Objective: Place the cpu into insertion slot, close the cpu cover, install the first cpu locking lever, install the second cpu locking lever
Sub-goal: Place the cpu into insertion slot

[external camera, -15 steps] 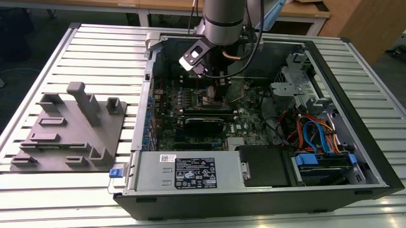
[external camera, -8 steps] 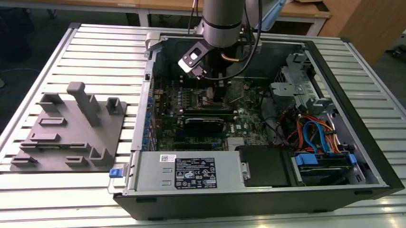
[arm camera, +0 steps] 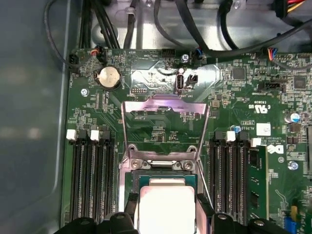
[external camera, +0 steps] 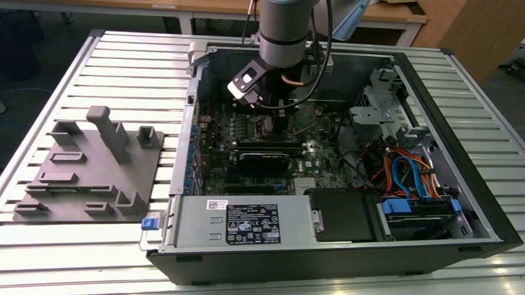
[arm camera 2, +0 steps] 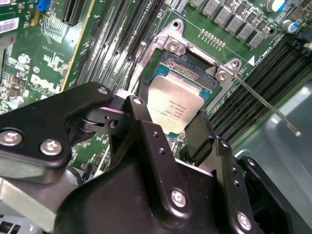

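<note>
Pinching cpu (arm camera 2: 180, 100) at opposite edges with hand (arm camera 2: 169, 119) | cpu just above insertion slot (arm camera 2: 187, 68) | cpu cover (arm camera: 165, 104) stands open, clear of slot

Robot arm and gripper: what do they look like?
The arm is a pale grey cylinder with a dark band, and black cables hang beside it. The gripper is matte black, built of angular links with silver screws.

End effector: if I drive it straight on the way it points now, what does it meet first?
Most likely the cpu. The end effector points down at its metal top, which lies over the insertion slot with nothing between them. How close they are, I cannot tell.
</note>
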{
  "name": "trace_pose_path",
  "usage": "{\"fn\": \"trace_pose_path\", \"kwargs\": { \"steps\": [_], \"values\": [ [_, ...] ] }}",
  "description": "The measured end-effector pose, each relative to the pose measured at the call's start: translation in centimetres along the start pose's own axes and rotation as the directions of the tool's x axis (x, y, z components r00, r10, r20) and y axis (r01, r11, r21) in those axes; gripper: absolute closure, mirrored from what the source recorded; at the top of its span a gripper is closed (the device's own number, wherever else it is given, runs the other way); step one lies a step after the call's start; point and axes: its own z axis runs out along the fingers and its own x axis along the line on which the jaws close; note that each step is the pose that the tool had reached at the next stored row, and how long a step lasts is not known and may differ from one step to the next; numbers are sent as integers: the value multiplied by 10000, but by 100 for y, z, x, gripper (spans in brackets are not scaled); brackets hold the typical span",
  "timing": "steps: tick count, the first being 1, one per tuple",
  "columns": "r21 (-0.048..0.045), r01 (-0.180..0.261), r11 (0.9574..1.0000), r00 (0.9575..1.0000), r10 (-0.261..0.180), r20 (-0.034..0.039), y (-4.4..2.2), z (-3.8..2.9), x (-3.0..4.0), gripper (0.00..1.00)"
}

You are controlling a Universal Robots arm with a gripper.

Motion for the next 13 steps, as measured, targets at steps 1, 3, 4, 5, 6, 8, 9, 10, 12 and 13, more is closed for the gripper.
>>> {"fn": "trace_pose_path", "kwargs": {
  "steps": [1, 3, 4, 5, 6, 8, 9, 10, 12, 13],
  "values": [
    [-1, -33, 10000, 10000, 33, 2, -1, 12, 0, 46],
    [-1, -97, 10000, 10000, 97, 7, -4, 33, 0, 46],
    [-1, -107, 9999, 9999, 107, 7, -5, 43, 0, 46],
    [-1, -107, 9999, 9999, 107, 7, -7, 53, -1, 46],
    [-2, -108, 9999, 9999, 108, 7, -9, 62, -1, 46],
    [-2, -108, 9999, 9999, 108, 7, -14, 77, 0, 46],
    [-2, -107, 9999, 9999, 107, 7, -15, 83, -1, 46],
    [-1, -108, 9999, 9999, 108, 8, -18, 88, -1, 46],
    [-1, -108, 9999, 9999, 108, 8, -25, 97, 2, 46],
    [-2, -107, 9999, 9999, 107, 7, -26, 102, 4, 46]
  ]
}}
